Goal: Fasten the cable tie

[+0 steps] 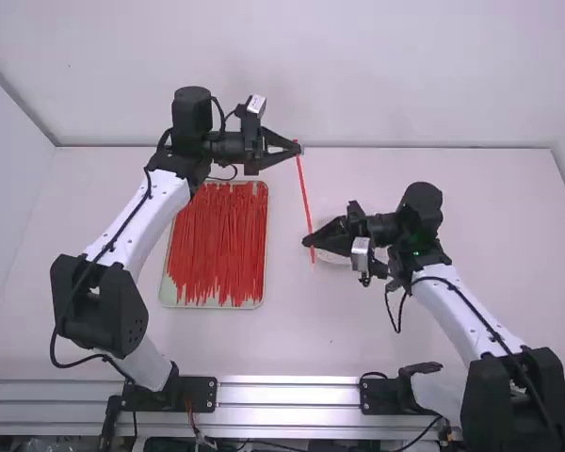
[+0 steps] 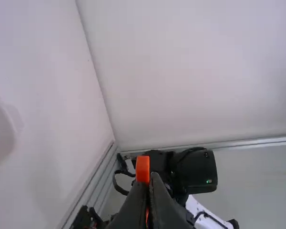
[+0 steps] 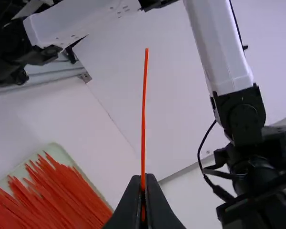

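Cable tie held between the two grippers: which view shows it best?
High view: the whole cable tie spans from left gripper to right gripper. Right wrist view shows its strap lengthwise; left wrist view, one short end.

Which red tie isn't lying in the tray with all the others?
The single cable tie held between the left gripper and right gripper, beside the tray; the rest lie piled in it.

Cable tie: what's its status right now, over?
Both shut: left hand on one end of the cable tie, right hand on the other. Tie straight, not yet looped. Nothing in the way.
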Available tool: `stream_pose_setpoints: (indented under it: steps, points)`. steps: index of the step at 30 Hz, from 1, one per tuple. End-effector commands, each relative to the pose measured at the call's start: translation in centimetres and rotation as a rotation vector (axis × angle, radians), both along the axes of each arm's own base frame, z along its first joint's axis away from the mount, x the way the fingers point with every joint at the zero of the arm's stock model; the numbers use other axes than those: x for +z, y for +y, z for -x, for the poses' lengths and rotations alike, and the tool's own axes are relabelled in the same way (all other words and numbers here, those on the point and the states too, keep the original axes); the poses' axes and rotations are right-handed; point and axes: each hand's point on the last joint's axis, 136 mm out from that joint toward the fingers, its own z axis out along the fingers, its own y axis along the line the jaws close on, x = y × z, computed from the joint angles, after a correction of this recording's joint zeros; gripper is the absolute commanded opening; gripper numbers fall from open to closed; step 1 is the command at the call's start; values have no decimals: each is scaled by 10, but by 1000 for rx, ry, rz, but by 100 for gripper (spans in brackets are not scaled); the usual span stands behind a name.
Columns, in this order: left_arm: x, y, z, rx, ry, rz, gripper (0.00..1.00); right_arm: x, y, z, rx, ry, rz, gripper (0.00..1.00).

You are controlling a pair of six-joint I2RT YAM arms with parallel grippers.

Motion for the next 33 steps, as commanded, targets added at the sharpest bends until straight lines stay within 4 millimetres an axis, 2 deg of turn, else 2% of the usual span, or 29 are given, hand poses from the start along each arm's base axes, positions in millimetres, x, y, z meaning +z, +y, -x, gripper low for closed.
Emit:
stream_pose_setpoints:
  steps: [1,4,8,13,16,20,22,25,27,33]
  points:
    - [7,0,4,-26,-31,8,2,4,4,2,21,56,12,0]
    - [7,0,4,-27,-38,7,2,3,9,9,58,45,11,0]
    - [7,-1,4,-27,-40,7,2,4,16,17,90,118,30,0]
    - [8,0,4,-34,-140,-4,2,11,26,29,132,187,50,0]
    - [8,0,3,-39,-241,-18,2,21,34,28,109,261,54,0]
    - [13,2,1,-44,-402,-26,2,41,46,19,27,416,13,0]
    - [18,5,1,-55,-500,-24,2,57,50,11,-20,536,-38,0]
    - [24,7,5,-84,-599,-11,2,70,50,8,-34,644,-78,0]
    - [33,11,7,-104,-743,-2,2,85,46,6,-23,782,-112,0]
    - [44,21,5,-100,-961,-7,2,96,44,-4,-10,1092,-143,0]
